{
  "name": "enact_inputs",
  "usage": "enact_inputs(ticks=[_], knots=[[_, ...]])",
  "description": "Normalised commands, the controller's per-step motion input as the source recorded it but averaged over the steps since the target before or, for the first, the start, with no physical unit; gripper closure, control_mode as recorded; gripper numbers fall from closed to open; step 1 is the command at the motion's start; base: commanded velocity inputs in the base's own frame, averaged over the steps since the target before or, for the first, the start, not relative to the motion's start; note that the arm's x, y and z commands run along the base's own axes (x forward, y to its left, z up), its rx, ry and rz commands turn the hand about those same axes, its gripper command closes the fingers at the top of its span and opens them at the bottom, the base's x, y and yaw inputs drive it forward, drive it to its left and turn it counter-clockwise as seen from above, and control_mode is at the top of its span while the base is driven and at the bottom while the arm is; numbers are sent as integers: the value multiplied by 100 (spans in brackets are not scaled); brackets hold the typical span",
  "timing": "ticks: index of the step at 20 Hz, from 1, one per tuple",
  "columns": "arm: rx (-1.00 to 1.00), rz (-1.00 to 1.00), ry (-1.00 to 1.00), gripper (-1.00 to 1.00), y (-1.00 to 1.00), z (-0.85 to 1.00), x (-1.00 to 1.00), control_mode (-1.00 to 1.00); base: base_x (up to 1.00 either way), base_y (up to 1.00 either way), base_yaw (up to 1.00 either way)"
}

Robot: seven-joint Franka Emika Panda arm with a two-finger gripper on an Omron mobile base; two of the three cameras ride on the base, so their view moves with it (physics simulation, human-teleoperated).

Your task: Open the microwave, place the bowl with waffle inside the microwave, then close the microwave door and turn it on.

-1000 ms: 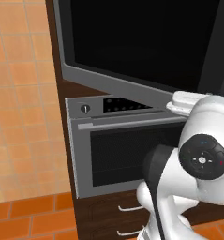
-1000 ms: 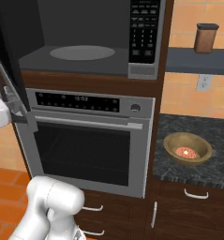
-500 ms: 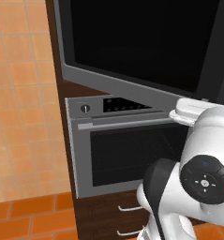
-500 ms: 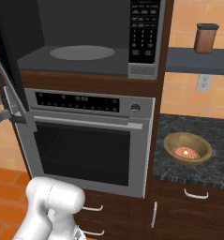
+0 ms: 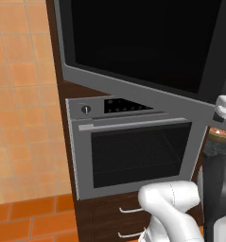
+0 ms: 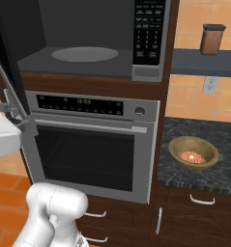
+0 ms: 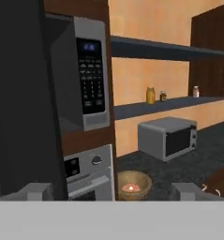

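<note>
Spread wide and freed within the last second from the wide black glass microwave door (image 5: 133,42), now swung fully open, two-finger gripper (image 7: 111,191) empty; next, small golden-brown bowl with waffle (image 6: 193,153) on the dark counter's front edge.

You're looking at a microwave door (image 5: 147,42) of glossy black glass edged in matt silver-grey metal, and a microwave (image 6: 95,41) with a dull grey cavity and a black plastic-looking keypad strip (image 6: 150,31). The oven (image 6: 95,144) below looks like brushed steel. The bowl with waffle (image 6: 193,153) has a smooth, wood-like brown finish on a speckled dark stone tabletop (image 6: 184,132). Cabinets (image 6: 199,217) read as dark wood, wall tiles (image 5: 20,94) as matt orange.
</note>
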Motion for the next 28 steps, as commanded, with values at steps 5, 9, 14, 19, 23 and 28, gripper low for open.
enact_inputs(ticks=[5,9,14,19,23,28], knots=[[31,55,29,-100,-36,-21,46,-100,0,0,0],[19,84,9,-100,0,-16,64,-100,0,0,0],[10,75,-7,-100,7,-27,17,-100,0,0,0],[0,51,-4,-100,11,-34,-4,-100,0,0,0],[3,28,-12,-100,-21,-3,-19,-100,0,0,0],[10,24,-22,-100,-34,0,0,-100,0,0,0]])
